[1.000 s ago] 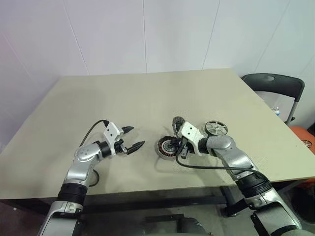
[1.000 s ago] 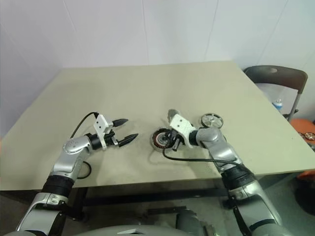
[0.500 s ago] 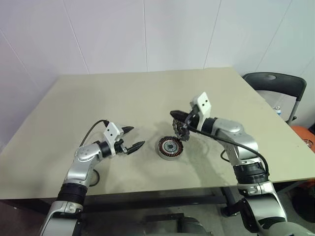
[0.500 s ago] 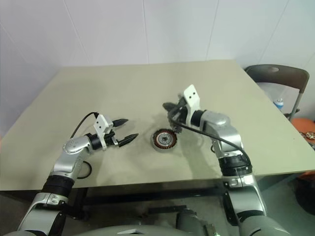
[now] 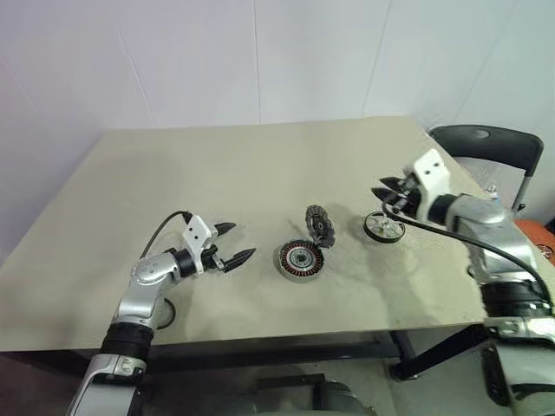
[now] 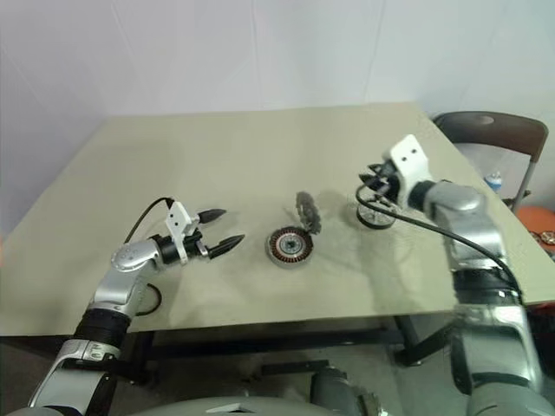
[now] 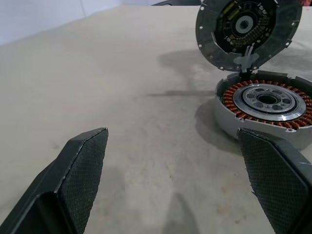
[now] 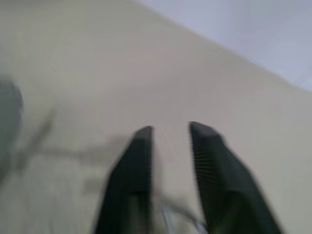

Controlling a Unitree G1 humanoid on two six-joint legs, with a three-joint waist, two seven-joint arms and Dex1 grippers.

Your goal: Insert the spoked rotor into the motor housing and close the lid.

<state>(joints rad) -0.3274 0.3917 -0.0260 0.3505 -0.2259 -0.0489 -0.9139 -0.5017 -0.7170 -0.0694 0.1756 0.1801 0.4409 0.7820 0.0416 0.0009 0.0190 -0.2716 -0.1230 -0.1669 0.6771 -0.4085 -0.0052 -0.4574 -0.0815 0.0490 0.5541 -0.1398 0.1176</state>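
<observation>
Both arms are showing silver-grey metallic shells with black joint bands. The left gripper (image 5: 234,244) is carrying two black pointed fingers (image 7: 80,165) with a fine cross-hatched texture on their inner faces, fixed to a white angular bracket (image 5: 198,232). A black cable (image 5: 163,227) is looping from that bracket back along the forearm. The right gripper (image 5: 388,192) is wearing the same white bracket (image 5: 427,168) and black fingers (image 8: 134,170), with a black cable (image 5: 486,243) trailing along its forearm.
</observation>
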